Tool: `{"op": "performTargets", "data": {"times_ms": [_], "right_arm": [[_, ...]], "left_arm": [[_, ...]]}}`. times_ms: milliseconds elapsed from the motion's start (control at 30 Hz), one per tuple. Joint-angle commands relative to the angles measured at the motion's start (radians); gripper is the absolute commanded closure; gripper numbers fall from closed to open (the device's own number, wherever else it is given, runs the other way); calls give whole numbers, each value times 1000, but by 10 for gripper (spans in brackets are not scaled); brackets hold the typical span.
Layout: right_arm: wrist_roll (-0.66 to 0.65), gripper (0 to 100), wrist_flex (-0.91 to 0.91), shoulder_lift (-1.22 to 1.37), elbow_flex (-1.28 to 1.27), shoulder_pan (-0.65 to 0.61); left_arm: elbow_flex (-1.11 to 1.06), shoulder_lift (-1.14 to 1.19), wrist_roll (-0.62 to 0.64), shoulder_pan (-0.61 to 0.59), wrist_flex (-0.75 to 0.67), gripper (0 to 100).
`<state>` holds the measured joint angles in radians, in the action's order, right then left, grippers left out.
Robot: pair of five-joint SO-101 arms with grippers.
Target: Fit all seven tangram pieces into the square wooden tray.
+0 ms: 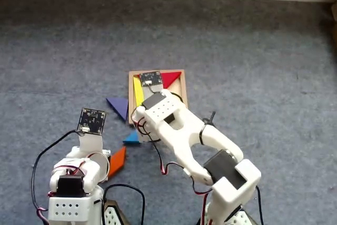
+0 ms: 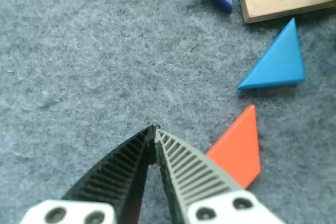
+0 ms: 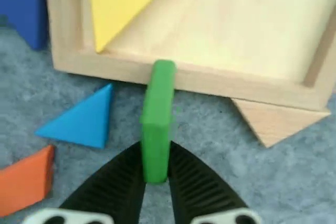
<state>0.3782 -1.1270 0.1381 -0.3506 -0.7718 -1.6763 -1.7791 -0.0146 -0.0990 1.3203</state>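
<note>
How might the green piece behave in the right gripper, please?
Probably stiff: the green piece stands straight on edge between the ribbed fingers. Gripped at one end only, it might pivot if it catches the tray rim.

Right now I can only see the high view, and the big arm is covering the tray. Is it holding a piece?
Observer: Yes. The right gripper is shut on a green piece, held on edge, with its far end at the tray's near wall.
Operator: Is anything hiding under that arm?
Observer: A wooden triangle lies just outside the tray, by its corner.
Operator: What about the other arm?
Observer: The left gripper is shut and empty, beside the orange piece.
</note>
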Motion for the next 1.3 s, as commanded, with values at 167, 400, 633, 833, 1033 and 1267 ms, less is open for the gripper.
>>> {"op": "performTargets", "data": {"times_ms": [167,400,633,833,1033,1267], "right_arm": [[-143,993,8,-134,36,110],[-146,993,173,-35,36,140],[-144,993,217,-44,51,216],[-144,993,217,-107,70,196],[-146,993,171,-114,53,107],[29,920,91,-105,50,-25]], "left_arm": [[-19,-41,-5,-10,6,993],[-19,-41,-5,-10,6,993],[-19,-41,-5,-10,6,993],[-19,-41,-5,-10,6,993],[-19,-41,-5,-10,6,993],[-19,-41,-5,-10,6,993]]}}
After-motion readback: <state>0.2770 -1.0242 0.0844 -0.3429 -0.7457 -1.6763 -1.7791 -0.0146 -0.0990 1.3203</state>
